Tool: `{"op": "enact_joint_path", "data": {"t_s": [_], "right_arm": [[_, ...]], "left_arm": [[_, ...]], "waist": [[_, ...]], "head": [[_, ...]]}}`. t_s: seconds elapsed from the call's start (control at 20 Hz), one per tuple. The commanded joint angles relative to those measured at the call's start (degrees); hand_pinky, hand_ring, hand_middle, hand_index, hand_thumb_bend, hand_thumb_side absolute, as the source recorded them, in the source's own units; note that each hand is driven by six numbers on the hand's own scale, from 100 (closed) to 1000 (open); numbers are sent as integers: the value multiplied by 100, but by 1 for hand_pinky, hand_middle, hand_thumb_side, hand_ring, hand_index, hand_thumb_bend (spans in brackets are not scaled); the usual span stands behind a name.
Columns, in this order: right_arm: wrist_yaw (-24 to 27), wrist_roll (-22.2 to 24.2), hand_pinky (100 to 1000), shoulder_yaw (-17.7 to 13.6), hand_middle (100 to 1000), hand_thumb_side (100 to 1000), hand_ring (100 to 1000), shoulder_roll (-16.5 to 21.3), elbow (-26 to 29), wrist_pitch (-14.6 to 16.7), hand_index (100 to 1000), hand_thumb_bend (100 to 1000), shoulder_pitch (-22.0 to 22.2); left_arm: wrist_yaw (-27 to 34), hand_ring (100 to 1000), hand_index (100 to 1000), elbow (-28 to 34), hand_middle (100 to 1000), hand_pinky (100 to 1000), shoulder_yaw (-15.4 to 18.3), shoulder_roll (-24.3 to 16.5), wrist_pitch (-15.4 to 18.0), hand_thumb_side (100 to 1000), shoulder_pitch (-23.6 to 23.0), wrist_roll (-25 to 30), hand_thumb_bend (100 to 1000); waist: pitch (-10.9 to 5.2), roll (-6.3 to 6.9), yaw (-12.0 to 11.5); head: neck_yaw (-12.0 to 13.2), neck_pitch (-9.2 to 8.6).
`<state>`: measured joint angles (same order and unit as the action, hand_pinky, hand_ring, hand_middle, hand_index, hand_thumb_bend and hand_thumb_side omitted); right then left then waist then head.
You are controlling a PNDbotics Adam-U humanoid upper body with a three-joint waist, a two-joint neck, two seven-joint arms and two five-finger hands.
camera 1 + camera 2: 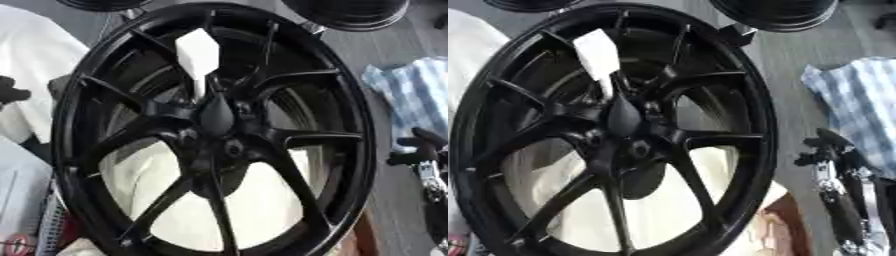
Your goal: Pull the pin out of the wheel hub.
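A big black spoked wheel [210,135] fills the view, standing tilted toward me. From its hub [216,117] a pin [198,50] sticks up and away, with a white block-shaped head and a pale shaft running down into the hub. No hand touches the pin. My right hand [830,150] hangs to the right of the rim, apart from it, fingers relaxed and holding nothing. A dark shape [10,92] at the left edge may be part of my left hand; too little of it shows to say more.
White cloth or padding [35,60] lies behind the wheel at left. A blue checked cloth [416,95] lies at right on the grey floor. Two more dark wheels [350,12] stand at the top edge.
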<state>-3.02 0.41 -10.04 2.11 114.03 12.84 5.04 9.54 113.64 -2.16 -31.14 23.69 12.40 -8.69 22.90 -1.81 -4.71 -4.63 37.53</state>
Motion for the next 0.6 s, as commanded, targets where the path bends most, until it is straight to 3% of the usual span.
{"op": "enact_joint_path", "data": {"t_s": [0.05, 0.25, 0.4, 0.6], "right_arm": [[-62, -31, 728, -45, 657, 599, 532, 110, 56, -27, 812, 100, 49], [-98, -52, 728, -57, 658, 596, 532, 131, 56, -34, 813, 100, 123], [-141, -67, 729, -64, 659, 604, 532, 113, 56, -67, 813, 100, 169], [-236, -81, 730, -49, 659, 603, 532, 88, 56, -117, 813, 100, 229]], "left_arm": [[-42, 633, 771, 95, 635, 729, 72, -889, 408, 597, 98, 43, 100], [-118, 642, 772, 95, 638, 733, 147, -1894, 723, 594, 296, 196, 100], [-189, 658, 782, 95, 653, 741, 220, -2497, 656, 448, 475, 518, 100], [-389, 681, 787, 95, 671, 753, 304, -3133, 354, 307, 852, 1443, 100]], "waist": [[-168, 54, 9], [-250, 112, 11], [-286, 144, 13], [-329, 177, 32]], "head": [[-9, 38], [-16, 67], [-13, 54], [-16, 78]]}}
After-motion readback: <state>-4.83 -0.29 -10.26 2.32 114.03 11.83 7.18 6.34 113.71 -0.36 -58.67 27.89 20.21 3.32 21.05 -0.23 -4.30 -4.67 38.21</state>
